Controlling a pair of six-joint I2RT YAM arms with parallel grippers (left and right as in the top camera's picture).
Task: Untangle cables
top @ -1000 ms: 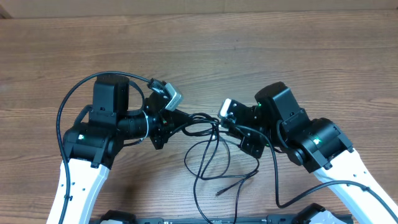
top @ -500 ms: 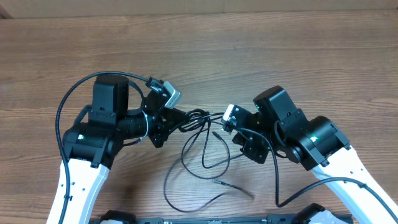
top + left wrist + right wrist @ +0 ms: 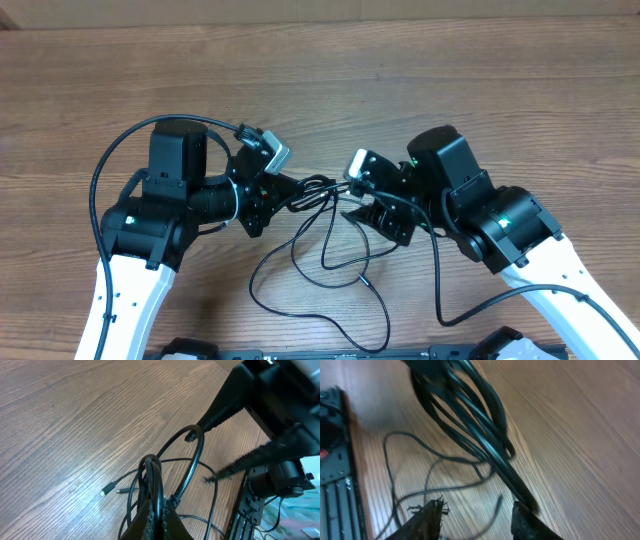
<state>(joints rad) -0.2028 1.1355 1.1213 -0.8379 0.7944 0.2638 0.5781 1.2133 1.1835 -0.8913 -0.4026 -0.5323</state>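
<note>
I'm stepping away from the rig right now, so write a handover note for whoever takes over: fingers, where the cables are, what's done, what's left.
The left gripper has its fingers shut on a bunch of cable loops.
The right gripper has its fingers open and holds nothing; it faces that bunch.
The cables run from the bunch between the two arms down into loose loops that cross one another on the wooden table, toward its near edge.
Done: nothing yet; no cable lies apart from the others.
Left: draw each cable out of the bunch and lay them apart.
</note>
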